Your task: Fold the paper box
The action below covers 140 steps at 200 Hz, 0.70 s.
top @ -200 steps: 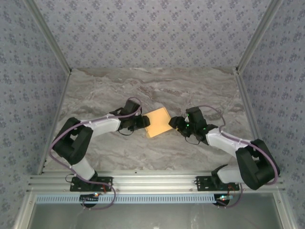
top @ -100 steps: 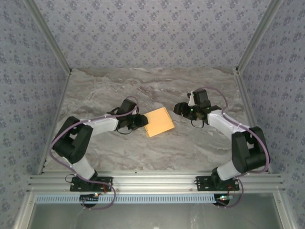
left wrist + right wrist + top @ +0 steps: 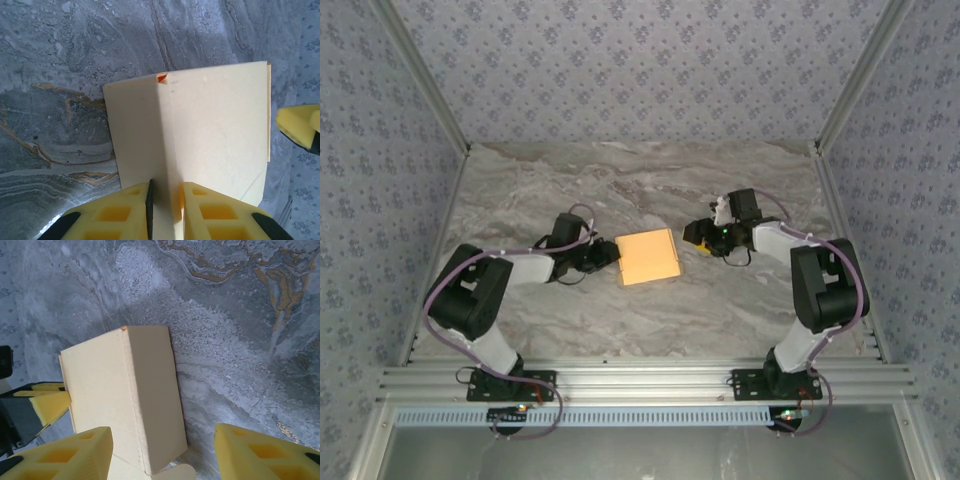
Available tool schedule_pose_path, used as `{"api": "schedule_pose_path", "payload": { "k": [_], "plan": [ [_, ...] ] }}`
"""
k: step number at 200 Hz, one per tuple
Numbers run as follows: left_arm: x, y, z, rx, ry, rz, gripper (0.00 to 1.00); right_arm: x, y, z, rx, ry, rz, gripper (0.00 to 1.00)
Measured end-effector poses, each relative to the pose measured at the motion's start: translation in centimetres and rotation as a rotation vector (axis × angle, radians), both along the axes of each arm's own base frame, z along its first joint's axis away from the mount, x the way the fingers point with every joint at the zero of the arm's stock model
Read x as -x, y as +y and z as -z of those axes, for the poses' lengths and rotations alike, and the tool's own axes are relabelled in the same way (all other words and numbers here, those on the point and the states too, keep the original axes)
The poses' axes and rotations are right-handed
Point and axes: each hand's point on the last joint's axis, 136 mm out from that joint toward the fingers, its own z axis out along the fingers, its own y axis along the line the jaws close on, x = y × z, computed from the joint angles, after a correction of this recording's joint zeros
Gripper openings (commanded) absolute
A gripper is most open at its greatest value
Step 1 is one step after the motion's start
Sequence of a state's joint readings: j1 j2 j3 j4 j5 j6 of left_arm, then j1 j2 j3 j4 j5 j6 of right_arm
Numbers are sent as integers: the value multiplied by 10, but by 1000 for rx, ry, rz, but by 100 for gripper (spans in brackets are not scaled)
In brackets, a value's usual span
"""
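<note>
The paper box is a flat yellow-orange card box lying on the marble table between the arms. In the left wrist view the paper box runs away from my fingers, and a folded ridge at its near edge sits in the narrow gap of my left gripper, which is closing on it. That left gripper is at the box's left edge. My right gripper stands just off the box's right corner, part open. In the right wrist view the box lies under the right gripper, apart from both fingers.
Patterned walls close the table on three sides. Bare marble lies behind and in front of the box. A finger of the right gripper shows at the box's far end in the left wrist view, and a finger of the left gripper shows in the right wrist view.
My left gripper is closing onto the box's left edge. The right gripper has pulled back off the box's right side. The box has turned to lie squarer.
</note>
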<state>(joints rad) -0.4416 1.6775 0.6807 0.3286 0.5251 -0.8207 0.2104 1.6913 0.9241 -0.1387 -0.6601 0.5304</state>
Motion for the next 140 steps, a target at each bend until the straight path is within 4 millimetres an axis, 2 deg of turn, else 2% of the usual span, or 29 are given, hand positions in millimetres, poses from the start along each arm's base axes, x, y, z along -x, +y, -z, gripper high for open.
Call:
{"api": "schedule_pose_path", "payload": {
  "k": [56,95,114,140],
  "plan": [
    [-4,15,1,119,-25,1,17,-3,14,-3,-103,-6,-44,79],
    [-5,21,1,175,-35,5,17,4,27,8,-144,31,-96,80],
    [-5,21,1,180,-42,7,18,11,41,13,-150,53,-124,80],
    [-10,28,1,177,-47,-16,18,8,52,11,-175,47,-120,80]
  ]
}}
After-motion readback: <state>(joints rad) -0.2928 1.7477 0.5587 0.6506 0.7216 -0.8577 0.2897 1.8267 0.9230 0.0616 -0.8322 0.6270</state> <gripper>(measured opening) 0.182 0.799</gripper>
